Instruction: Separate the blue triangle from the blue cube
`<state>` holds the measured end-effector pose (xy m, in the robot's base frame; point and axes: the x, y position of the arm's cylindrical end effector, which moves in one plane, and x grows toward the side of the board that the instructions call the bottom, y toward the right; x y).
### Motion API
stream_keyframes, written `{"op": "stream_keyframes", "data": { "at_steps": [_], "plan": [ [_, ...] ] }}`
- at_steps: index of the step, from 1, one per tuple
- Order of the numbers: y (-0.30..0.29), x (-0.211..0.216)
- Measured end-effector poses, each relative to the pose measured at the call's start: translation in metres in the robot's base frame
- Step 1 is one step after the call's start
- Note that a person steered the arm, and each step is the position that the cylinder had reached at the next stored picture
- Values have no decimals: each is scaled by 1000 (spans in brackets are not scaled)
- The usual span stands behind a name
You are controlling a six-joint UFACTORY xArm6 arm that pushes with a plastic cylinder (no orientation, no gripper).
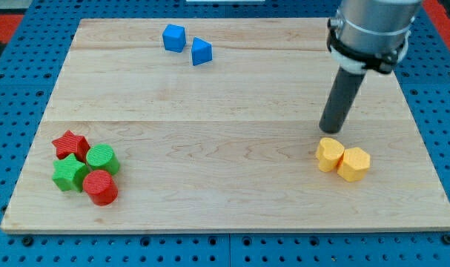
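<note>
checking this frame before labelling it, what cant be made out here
- Arm above the rod: cut off by the view's top edge, camera view.
- my tip: its end shows just above the yellow heart; contact cannot be told.
- blue cube and blue triangle: too small to tell which is which with certainty; a gap shows between them.
- green star: partly hidden by neighbouring blocks.

A grey cylindrical housing, ringed by a black clamp band, narrows into a straight dark rod ending at my tip (331, 129).

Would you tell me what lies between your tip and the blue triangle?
Nothing: in the camera view, only bare wooden board stretches from my tip leftward and up to the blue triangle.
</note>
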<state>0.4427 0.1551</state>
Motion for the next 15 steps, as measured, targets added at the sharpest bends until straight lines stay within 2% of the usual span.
{"op": "stream_keyframes", "data": {
  "at_steps": [1,4,5,6,7,9,11,12,13,15],
  "plan": [
    [-36,-42],
    [-299,-143],
    [-325,-186],
    [-279,-201],
    [-249,-194],
    [-224,-231],
    [-214,-175],
    [-214,-166],
    [-175,-160],
    [-268,-144]
  ]
}}
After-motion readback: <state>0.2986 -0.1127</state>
